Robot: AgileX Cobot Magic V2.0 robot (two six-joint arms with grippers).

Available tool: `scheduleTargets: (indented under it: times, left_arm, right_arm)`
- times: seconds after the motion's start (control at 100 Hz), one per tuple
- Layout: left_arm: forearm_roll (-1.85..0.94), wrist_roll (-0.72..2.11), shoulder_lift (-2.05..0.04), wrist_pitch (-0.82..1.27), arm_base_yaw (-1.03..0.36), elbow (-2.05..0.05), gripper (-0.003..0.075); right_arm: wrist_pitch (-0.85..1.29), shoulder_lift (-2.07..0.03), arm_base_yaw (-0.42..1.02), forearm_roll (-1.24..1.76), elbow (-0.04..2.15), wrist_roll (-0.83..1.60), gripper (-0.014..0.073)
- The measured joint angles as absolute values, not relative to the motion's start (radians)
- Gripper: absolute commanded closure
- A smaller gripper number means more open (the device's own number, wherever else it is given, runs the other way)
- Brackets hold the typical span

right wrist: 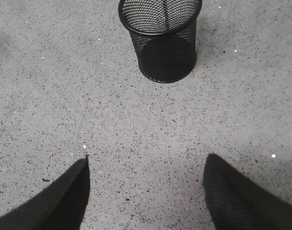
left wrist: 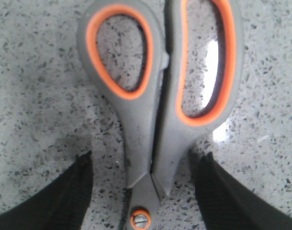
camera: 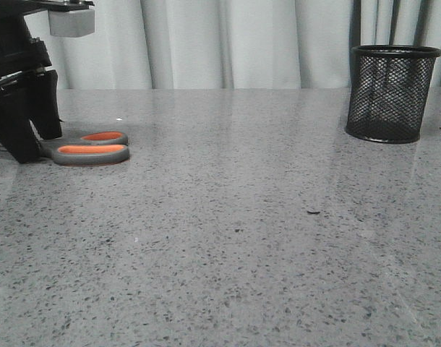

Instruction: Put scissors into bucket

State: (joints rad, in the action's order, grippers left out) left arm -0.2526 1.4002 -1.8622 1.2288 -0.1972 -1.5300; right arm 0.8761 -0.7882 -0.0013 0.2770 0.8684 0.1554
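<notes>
Grey scissors [camera: 90,147] (blades hidden behind left claw [camera: 29,141])

Pale pleated curtain [camera: 228,43] behind grey speckled table [camera: 242,238]

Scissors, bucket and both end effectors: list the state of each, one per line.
scissors: closed, lying flat on the table, not gripped
bucket: upright on the table, looks empty through the part of its mouth that shows
left end effector: open, down at the table, fingers on either side of the scissors near the pivot
right end effector: open, holding nothing, above bare table short of the bucket
</notes>
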Motion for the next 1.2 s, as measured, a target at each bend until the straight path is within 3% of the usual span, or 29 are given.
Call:
scheduleTargets:
  times: [0.45,0.59,0.82,1.2]
  left_arm:
    - [-0.291,1.444,-1.887,1.251,-0.197,-1.546,0.0306]
    - [-0.296,1.445,-1.887,1.26,-0.197,-1.548,0.0433]
    - [-0.317,1.421,-1.889,1.253,-0.197,-1.548,0.0736]
    - [-0.267,1.33,-1.843,1.228,-0.199,-1.53,0.0741]
  right_arm:
    - [0.891,-0.788,-0.001,0.277,0.869,0.155,0.0141]
    - [0.893,-0.788,-0.001,0.277,0.869,0.155,0.0141]
    - [0.893,-0.788,-0.001,0.277,0.869,0.155,0.0141]
    - [0.893,-0.788,-0.001,0.291,0.869,0.158,0.0141]
